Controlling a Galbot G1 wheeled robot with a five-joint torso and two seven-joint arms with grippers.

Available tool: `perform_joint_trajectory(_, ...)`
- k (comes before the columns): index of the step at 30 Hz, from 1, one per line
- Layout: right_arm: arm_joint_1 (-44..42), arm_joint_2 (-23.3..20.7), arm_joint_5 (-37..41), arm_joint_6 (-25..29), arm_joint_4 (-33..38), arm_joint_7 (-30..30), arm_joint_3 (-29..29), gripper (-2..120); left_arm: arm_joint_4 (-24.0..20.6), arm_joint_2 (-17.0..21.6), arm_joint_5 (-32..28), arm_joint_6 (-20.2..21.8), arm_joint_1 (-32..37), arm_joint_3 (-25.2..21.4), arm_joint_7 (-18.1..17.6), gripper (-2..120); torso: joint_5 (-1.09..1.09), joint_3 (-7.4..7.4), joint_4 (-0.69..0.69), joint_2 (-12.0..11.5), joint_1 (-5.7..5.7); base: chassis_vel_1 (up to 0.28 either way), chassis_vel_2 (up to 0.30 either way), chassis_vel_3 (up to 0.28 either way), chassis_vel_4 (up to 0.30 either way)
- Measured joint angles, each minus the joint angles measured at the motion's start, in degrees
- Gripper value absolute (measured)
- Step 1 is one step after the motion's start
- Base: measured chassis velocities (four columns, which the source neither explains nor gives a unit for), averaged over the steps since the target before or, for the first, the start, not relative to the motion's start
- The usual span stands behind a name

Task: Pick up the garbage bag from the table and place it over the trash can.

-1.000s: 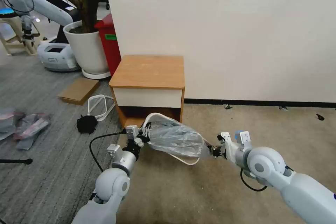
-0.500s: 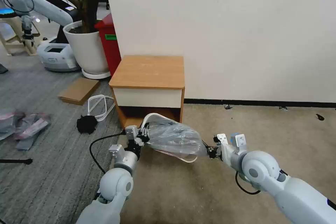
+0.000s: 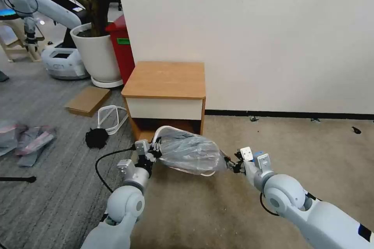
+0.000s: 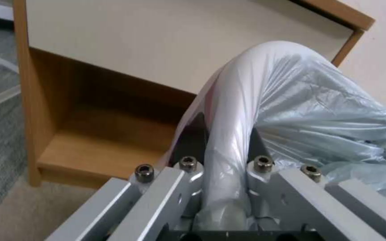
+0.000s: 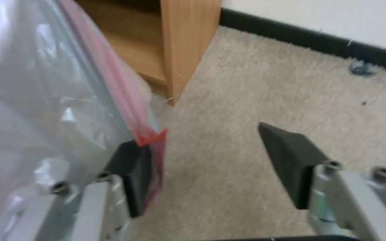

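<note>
bag of thin crinkly translucent grey plastic, pinkish-red rim (image 3: 193, 152), draped on cream-white bin rim before wooden nightstand (image 3: 165, 79): light, limp, slippery; grip rim. left gripper (image 4: 222, 174) clamps covered rim; right gripper (image 5: 211, 174) open, rim on one pad.

Left hand (image 3: 156, 150) clamped, right hand (image 3: 232, 164) spread

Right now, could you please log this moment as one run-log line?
left gripper: shut on bag-covered trash can rim | right gripper: open, beside garbage bag corner | table: behind
</note>
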Motion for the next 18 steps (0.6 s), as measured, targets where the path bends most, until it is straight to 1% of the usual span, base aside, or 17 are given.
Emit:
perform_joint_trajectory(2,0.67,-0.80,-0.46,0.26,0.01,-0.20,0.32,74,-0.25,0.41,0.43,0.18,0.56,-0.56,1.77,7,0.00,0.00,0.00,0.00,0.00,0.000,0.000,0.000,0.000)
perform_joint_trajectory(3,0.67,-0.80,-0.46,0.26,0.01,-0.20,0.32,74,-0.25,0.41,0.43,0.18,0.56,-0.56,1.77,7,0.00,0.00,0.00,0.00,0.00,0.000,0.000,0.000,0.000)
perform_joint_trajectory(5,1.08,-1.36,-0.13,0.24,0.31,-0.39,0.87,80,-0.32,0.70,1.14,0.17,0.98,-0.88,2.81,7,0.00,0.00,0.00,0.00,0.00,0.000,0.000,0.000,0.000)
perform_joint_trajectory(7,1.36,-2.13,0.52,0.10,0.66,-0.66,1.29,90,-0.30,0.98,1.73,0.11,1.26,-1.13,3.59,6,0.00,0.00,0.00,0.00,0.00,0.000,0.000,0.000,0.000)
perform_joint_trajectory(8,1.36,-2.13,0.52,0.10,0.66,-0.66,1.29,90,-0.30,0.98,1.73,0.11,1.26,-1.13,3.59,6,0.00,0.00,0.00,0.00,0.00,0.000,0.000,0.000,0.000)
perform_joint_trajectory(10,1.52,-3.05,1.56,-0.16,0.96,-1.81,1.69,98,-0.07,1.18,2.30,-0.65,1.39,-1.49,5.14,6,0.00,0.00,0.00,0.00,0.00,0.000,0.000,0.000,0.000)
perform_joint_trajectory(12,1.75,-3.63,5.08,-1.15,1.24,-2.56,2.25,105,-0.07,1.26,2.36,-1.22,1.51,-1.71,6.60,6,0.00,0.00,0.00,0.00,0.00,0.000,0.000,0.000,0.000)
perform_joint_trajectory(13,1.75,-3.63,5.08,-1.15,1.24,-2.56,2.25,105,-0.07,1.26,2.36,-1.22,1.51,-1.71,6.60,6,0.00,0.00,0.00,0.00,0.00,0.000,0.000,0.000,0.000)
perform_joint_trajectory(16,2.24,-3.29,12.89,-3.18,1.33,-1.97,3.89,111,0.07,1.35,2.58,-2.12,1.88,-1.94,8.69,6,0.00,0.00,0.00,0.00,0.00,0.000,0.000,0.000,0.000)
perform_joint_trajectory(17,2.24,-3.29,12.89,-3.18,1.33,-1.97,3.89,111,0.07,1.35,2.58,-2.12,1.88,-1.94,8.69,6,0.00,0.00,0.00,0.00,0.00,0.000,0.000,0.000,0.000)
perform_joint_trajectory(18,2.44,-3.14,14.83,-3.61,1.25,-1.73,4.41,113,0.24,1.37,2.94,-2.46,2.09,-2.06,9.52,6,0.00,0.00,0.00,0.00,0.00,0.000,0.000,0.000,0.000)
